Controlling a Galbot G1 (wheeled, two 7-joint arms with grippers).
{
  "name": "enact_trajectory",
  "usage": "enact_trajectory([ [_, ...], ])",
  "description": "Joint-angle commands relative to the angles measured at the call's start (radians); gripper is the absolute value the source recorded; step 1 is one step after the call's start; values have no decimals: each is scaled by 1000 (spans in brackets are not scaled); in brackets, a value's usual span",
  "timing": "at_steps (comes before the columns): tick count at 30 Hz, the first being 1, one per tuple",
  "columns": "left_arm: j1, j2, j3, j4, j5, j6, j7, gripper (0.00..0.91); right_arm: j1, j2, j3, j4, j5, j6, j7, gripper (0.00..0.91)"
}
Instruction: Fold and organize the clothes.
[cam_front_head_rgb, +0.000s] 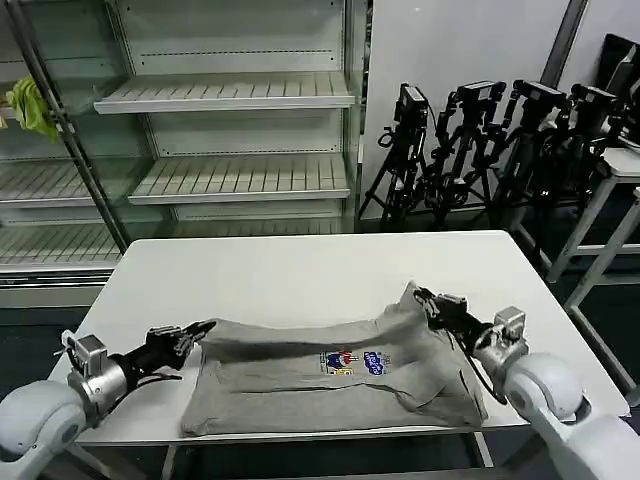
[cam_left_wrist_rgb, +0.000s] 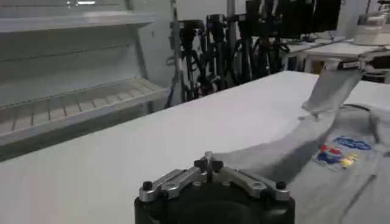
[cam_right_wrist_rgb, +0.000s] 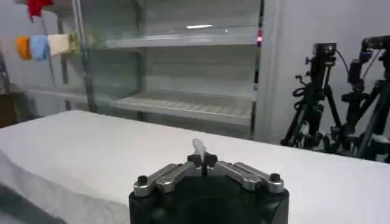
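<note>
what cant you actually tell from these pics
- Chest print on the shirt: too small to read in the head view, blurred in the left wrist view.
- Shirt's neck buttons: hidden by folded fabric.
- Shirt's near hem: the table edge hides any overhang.
- Left end effector and right end effector: both pinch shirt fabric, but how much is unclear.

No legible text, label, brand, number or sign anywhere. Small multicolour print on the chest of the light grey shirt (cam_front_head_rgb: 355, 362), lying toward the front edge of the white table (cam_front_head_rgb: 290, 275): red, blue and yellow shapes, with what may be lettering in the blue part, too small to make out. Same print (cam_left_wrist_rgb: 342, 150) from the left wrist view, likewise unreadable.
</note>
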Motion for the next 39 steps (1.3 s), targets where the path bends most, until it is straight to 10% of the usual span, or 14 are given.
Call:
enact_trajectory([
  [1, 174, 7, -118, -94, 0, 2, -2, 60, -206, -59, 130, 162, -2, 2, -4, 0],
  [28, 240, -9, -119, -72, 52, -1, 6, 111, -401, -74, 263, 160, -81, 31, -49, 0],
  [29, 242, -9, -120, -72, 56, -1, 7, 232, -403, -74, 263, 160, -84, 31, -50, 695],
  [30, 248, -9, -123, -73, 61, -2, 9, 232, -410, -73, 263, 160, -93, 31, -49, 907],
  [32, 255, -8, -127, -73, 67, -2, 11, 907, -416, -73, 265, 161, -107, 29, -46, 907],
  [39, 270, -3, -146, -90, 79, 0, 5, 907, -424, -71, 274, 169, -148, 31, -35, 907],
])
